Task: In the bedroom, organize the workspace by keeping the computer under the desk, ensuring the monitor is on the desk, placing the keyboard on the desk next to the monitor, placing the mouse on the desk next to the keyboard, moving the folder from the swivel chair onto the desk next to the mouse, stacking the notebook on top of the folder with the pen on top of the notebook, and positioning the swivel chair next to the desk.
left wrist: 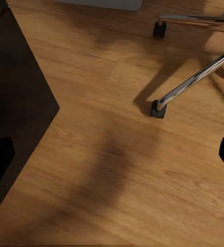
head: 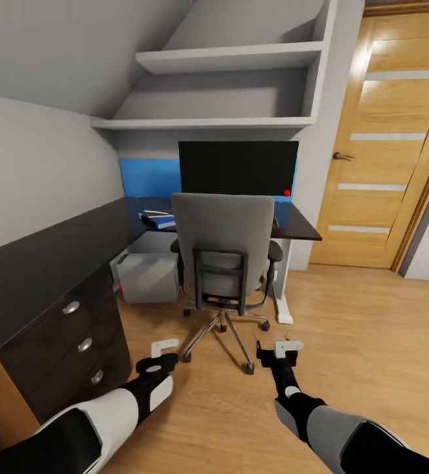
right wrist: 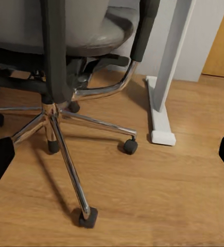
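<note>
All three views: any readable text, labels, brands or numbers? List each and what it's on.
None readable in any view.
Monitor: black screen, no brand; just a red dot at its lower corner, not a character.
Blue folder on the desk: no legible label.
Computer under the desk: plain pale case, no markings.
Door, drawers, swivel chair: no lettering.

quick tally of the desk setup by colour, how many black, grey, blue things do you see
Black: 2, the desk and the monitor
Grey: 2, the swivel chair and the computer
Blue: 1, the folder
Total: 5
</note>
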You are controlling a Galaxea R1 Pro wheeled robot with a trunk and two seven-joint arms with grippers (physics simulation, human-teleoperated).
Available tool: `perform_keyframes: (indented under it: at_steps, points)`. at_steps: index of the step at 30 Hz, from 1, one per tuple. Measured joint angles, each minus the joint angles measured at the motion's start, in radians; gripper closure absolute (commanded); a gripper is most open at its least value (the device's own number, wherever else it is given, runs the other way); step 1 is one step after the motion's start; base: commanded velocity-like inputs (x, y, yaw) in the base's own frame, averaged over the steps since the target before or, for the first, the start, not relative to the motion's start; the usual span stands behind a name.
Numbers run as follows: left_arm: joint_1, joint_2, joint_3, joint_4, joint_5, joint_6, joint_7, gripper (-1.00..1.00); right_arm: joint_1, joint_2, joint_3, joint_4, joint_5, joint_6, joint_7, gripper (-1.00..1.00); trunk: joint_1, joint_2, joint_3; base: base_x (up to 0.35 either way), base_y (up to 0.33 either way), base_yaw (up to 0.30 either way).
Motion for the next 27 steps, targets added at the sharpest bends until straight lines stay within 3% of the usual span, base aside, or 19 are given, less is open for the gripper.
perform_keyframes:
  at_steps: [7, 8, 19, 27]
  points:
    - [0.087, -0.001, 0.000, 0.023, 0.001, -0.050, 0.000, -1.00, 0.080, -0.039, 0.001, 0.007, -0.003, -0.067, 0.000, -1.00, -0.027, 0.049, 0.022, 0.000, 0.000, 0.000]
    - [0.139, -0.001, -0.001, 0.026, 0.003, -0.072, 0.000, -1.00, 0.123, -0.049, -0.001, 0.008, -0.004, -0.087, 0.001, -1.00, -0.031, 0.056, 0.025, 0.000, 0.000, 0.000]
    - [0.318, 0.006, 0.002, 0.028, 0.002, -0.139, -0.001, -1.00, 0.267, -0.068, 0.002, 0.009, 0.001, -0.166, 0.002, -1.00, -0.073, 0.133, 0.059, 0.000, 0.000, 0.000]
    - [0.443, 0.047, 0.003, 0.029, 0.006, -0.313, -0.002, -1.00, 0.341, -0.087, 0.001, 0.009, 0.000, -0.193, 0.002, -1.00, -0.104, 0.189, 0.085, 0.000, 0.000, 0.000]
